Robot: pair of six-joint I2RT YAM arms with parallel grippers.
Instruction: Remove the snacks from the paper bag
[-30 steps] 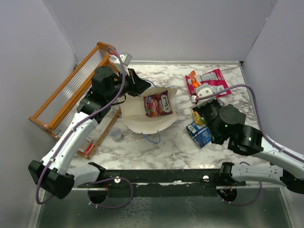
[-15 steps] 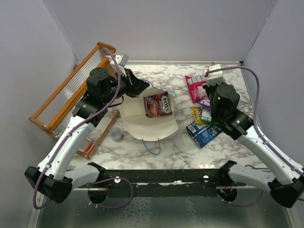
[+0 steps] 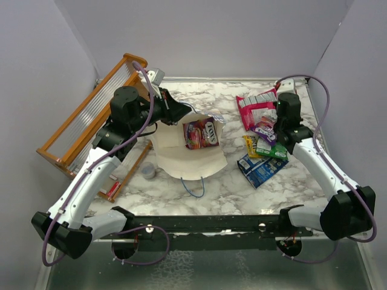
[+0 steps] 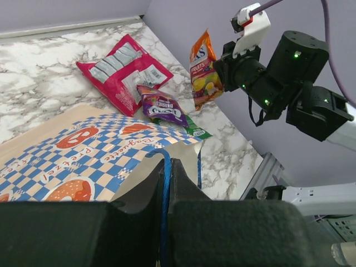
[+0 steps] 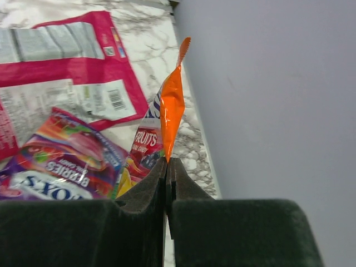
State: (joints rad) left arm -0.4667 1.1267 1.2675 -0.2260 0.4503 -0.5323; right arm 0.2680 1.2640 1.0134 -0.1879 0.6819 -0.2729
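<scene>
ok, right pincer [image 5: 167,162] pinching the orange packet [image 5: 172,105] by its edge, hanging above pink pouch [image 5: 55,61] and purple wrapper [image 5: 55,161] at far right of worktop [image 3: 224,181]. left pincer [image 4: 167,162] pinching the blue handle [image 4: 165,189] of paper bag [image 3: 181,156]; bag mid-worktop, red packet [image 3: 201,133] inside.

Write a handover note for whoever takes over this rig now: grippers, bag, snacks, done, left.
Left gripper: jaws shut on the paper bag's blue string handle.
Right gripper: jaws shut on the orange packet, held up at the far right.
Done: pink-red pouch, purple packet, yellow bar, green packet and blue packet lie right of the bag.
Left: set the orange packet down; take out the red packet visible in the bag.
</scene>
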